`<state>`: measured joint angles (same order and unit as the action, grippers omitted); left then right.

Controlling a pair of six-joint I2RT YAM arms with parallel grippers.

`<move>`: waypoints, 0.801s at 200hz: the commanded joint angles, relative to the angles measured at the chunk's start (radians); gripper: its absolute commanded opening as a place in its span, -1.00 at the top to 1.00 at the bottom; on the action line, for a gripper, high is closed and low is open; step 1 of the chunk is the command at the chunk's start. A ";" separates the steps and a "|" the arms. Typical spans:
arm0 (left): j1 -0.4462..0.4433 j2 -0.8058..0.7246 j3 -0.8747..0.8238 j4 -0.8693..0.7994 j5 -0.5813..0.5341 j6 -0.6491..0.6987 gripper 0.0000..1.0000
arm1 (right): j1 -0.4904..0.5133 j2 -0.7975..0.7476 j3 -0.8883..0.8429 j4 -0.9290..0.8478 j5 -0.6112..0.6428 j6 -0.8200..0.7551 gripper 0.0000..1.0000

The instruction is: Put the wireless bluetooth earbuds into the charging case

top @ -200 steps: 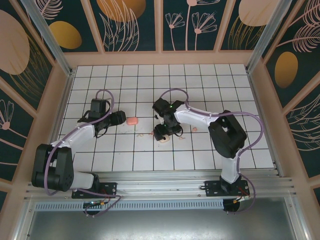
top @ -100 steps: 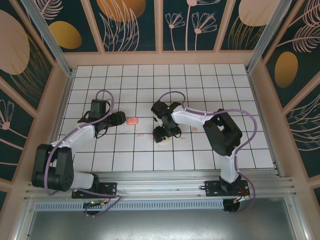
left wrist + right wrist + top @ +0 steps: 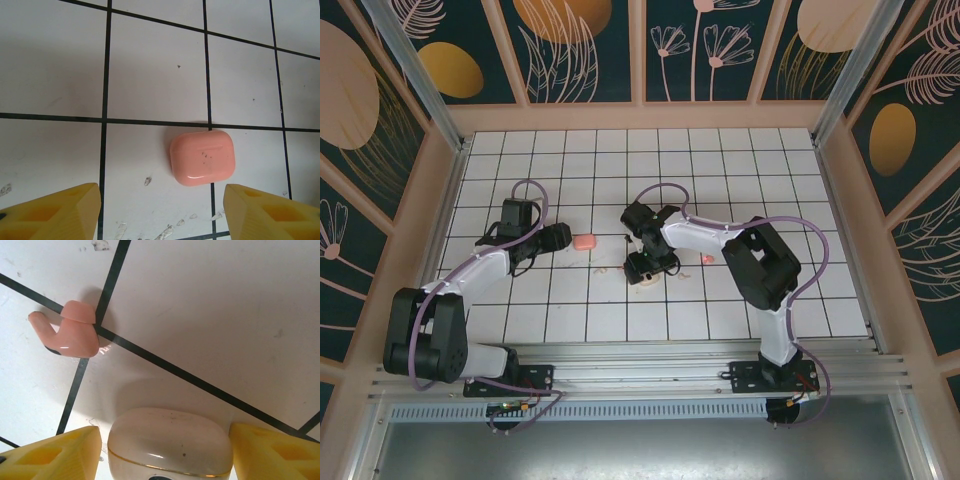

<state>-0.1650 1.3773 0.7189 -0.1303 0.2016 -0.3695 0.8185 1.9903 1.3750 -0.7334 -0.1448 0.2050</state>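
A pink charging case [image 3: 202, 158] lies shut on the white tiles, just ahead of my left gripper [image 3: 160, 195], which is open with the case a little beyond its yellow fingertips. From above, this case [image 3: 584, 242] sits right of the left gripper [image 3: 563, 238]. A beige case [image 3: 170, 442] with a gold seam lies between the fingers of my right gripper [image 3: 165, 432], with narrow gaps on both sides. A pinkish earbud [image 3: 70, 334] rests on a tile line beyond it. From above, the right gripper [image 3: 642, 268] is over the beige case [image 3: 646, 281]; another pink bud [image 3: 708, 259] lies to the right.
One small pale bud lies on the tiles between the two cases. A wooden rim [image 3: 640, 116] and patterned walls enclose the tiled floor. Scuffs and clear flecks [image 3: 170, 230] mark the tile near the left fingers.
The right arm's elbow has swung left and its gripper has lowered slightly over the beige case. The left arm and pink case have not moved.
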 commanded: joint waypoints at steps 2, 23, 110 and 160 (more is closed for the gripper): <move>-0.002 0.007 0.020 -0.026 -0.004 -0.001 -0.30 | 0.015 0.025 -0.004 -0.015 0.031 0.001 -0.28; -0.002 0.007 0.022 -0.025 -0.004 -0.002 -0.28 | 0.018 0.015 -0.017 -0.010 0.040 0.007 -0.16; -0.041 -0.092 -0.055 0.219 0.095 0.058 -0.02 | -0.037 -0.211 -0.141 0.249 -0.054 0.169 -0.02; -0.198 -0.177 -0.174 0.565 0.071 0.160 -0.02 | -0.192 -0.499 -0.384 0.728 -0.208 0.412 0.01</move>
<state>-0.3031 1.2278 0.5888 0.2077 0.2649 -0.2924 0.6796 1.6131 1.0782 -0.3027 -0.2684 0.4610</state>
